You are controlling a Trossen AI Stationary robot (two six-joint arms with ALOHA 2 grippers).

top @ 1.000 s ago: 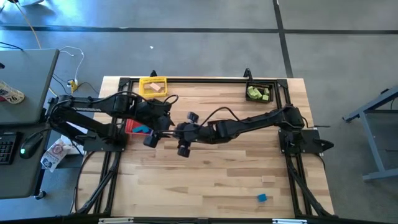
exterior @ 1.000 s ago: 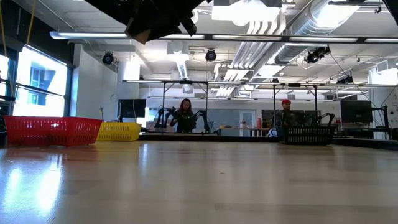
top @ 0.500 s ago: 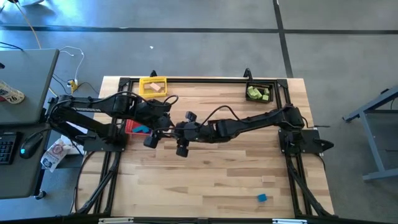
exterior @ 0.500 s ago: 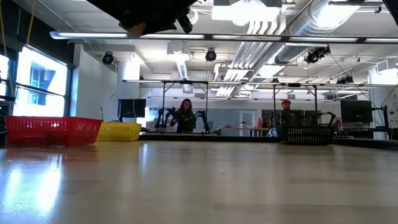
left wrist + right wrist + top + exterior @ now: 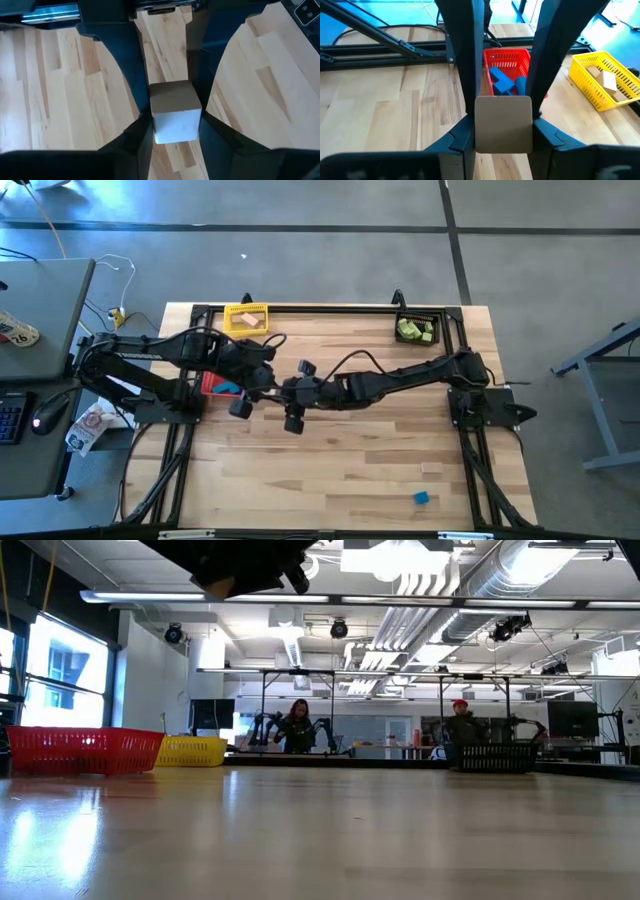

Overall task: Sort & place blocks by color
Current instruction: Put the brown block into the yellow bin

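Both tools meet above the middle of the table (image 5: 340, 460), just beside the red basket (image 5: 215, 386). The left tool (image 5: 175, 125) is clamped on a tan cube (image 5: 172, 111). The right tool (image 5: 502, 125) grips a tan block (image 5: 503, 123) between its fingers (image 5: 465, 75); it may be the same piece seen from the other side, though the views do not settle that. Beyond the right tool, blue blocks (image 5: 504, 84) lie in the red basket and tan blocks (image 5: 607, 79) in the yellow basket (image 5: 615, 95). Well apart from both tools, green blocks (image 5: 415, 331) sit in the black basket (image 5: 420, 317), and a blue cube (image 5: 421, 498) and a tan piece (image 5: 431, 469) lie loose near the table's edge.
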